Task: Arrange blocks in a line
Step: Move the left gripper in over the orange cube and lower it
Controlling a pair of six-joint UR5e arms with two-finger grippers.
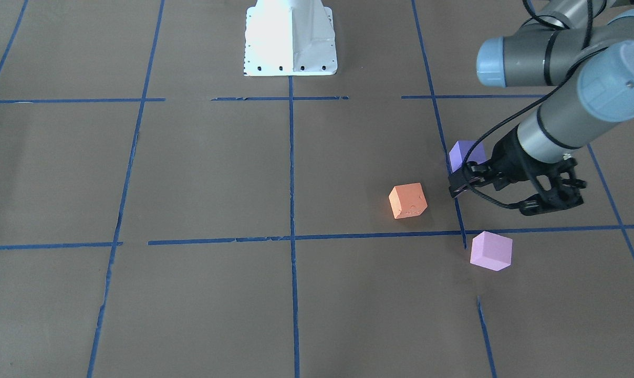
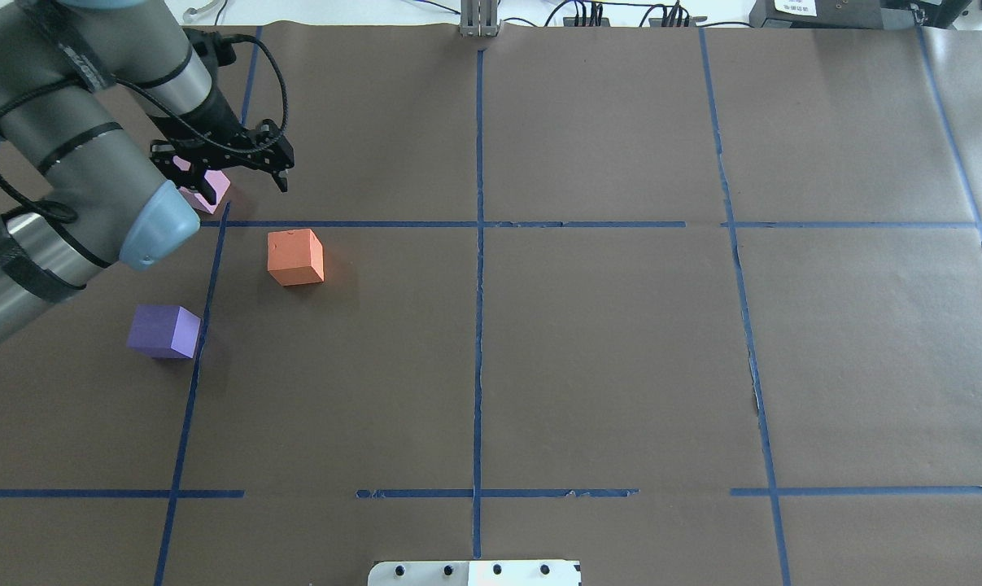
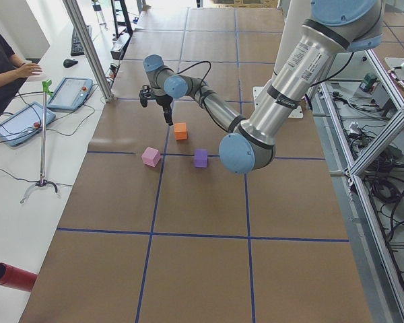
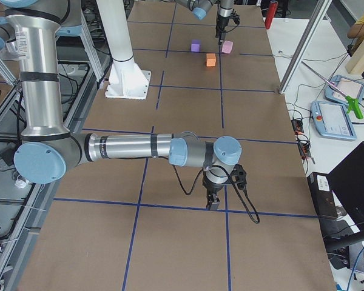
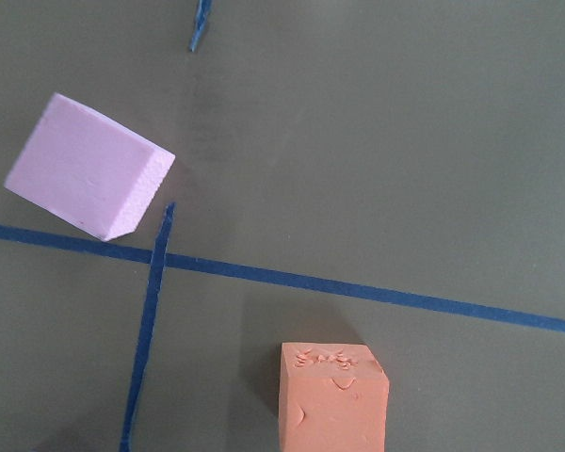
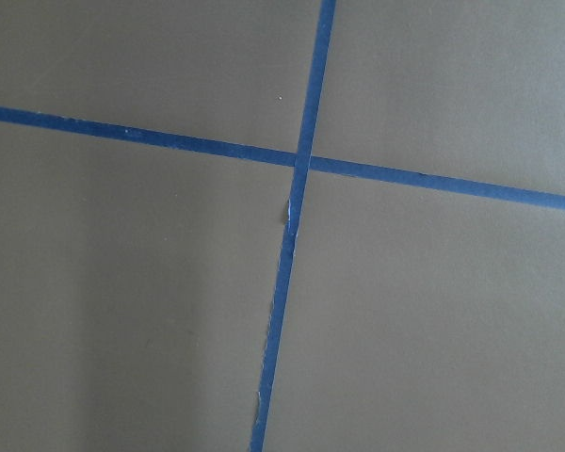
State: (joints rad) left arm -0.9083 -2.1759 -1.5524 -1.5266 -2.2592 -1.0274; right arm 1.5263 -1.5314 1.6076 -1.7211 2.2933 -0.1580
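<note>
Left hand (image 1: 489, 201), spread and empty, hovers near the pink block (image 1: 491, 251).

Brown paper covers the table (image 2: 621, 366), which blue tape lines (image 2: 478, 325) divide into squares, and a white base plate (image 1: 290, 39) stands at the middle of one edge. On the white bench alongside lie a tablet (image 3: 71, 93), another tablet (image 3: 23, 123), a keyboard (image 3: 76, 40), a mouse (image 3: 70, 62), a green-tipped grabber (image 3: 43, 134) and a red tube (image 3: 10, 277). A person's arm (image 3: 10, 74) rests on the bench near the mouse.

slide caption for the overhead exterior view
Left tool hovers open near the pale pink foam cube; the orange foam cube and dark violet foam cube sit unaligned.
</note>
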